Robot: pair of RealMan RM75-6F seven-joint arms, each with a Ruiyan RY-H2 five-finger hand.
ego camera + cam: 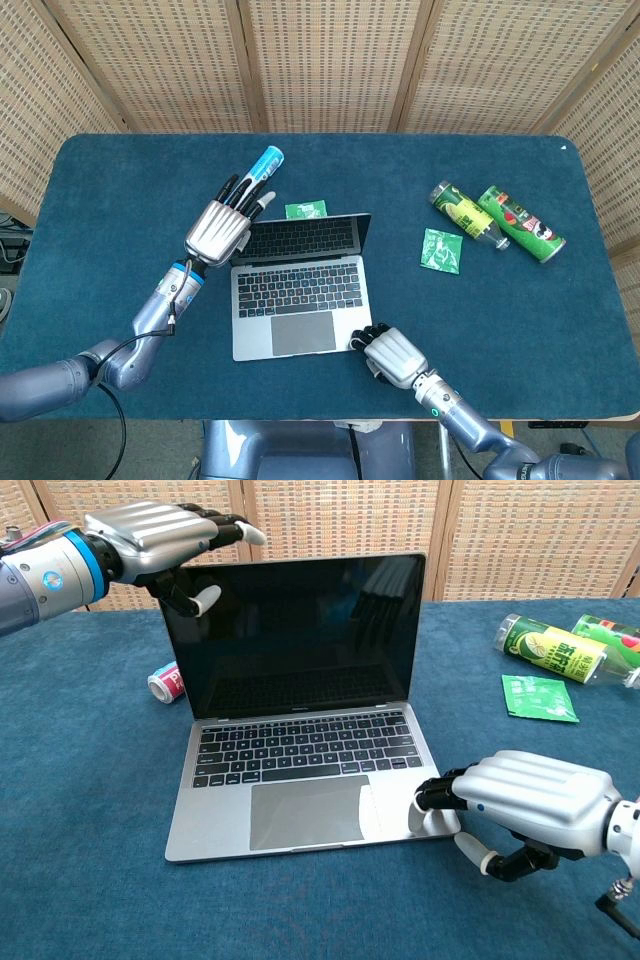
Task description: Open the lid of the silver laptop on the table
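Fingers of the left hand point(165, 530) lie stretched out together over the top left corner of the lid point(295, 635), the thumb hanging just in front of the dark screen; whether any fingertip touches the edge I cannot tell, and the hand holds nothing. From those fingers the silver laptop point(300, 285) lies down and to the right, sitting near the front middle of the table point(120, 190), its hinge line running left to right across the robot's front. In the chest view the lid stands about upright, tipped slightly back, so the task looks essentially done, with at most a small further push backward left to make; the left hand is the nearer one for that. Behind the screen lie a blue-and-white tube point(240, 196) and a small green packet point(305, 209). Further right, the right hand point(530, 802) rests with its fingers curled down on the front right corner of the laptop base point(300, 800), seemingly pinning it, without gripping it. Far right lie another green packet point(441, 249) and two green containers on their sides, a bottle point(466, 215) and a can point(520, 223), both closed as far as I can tell.
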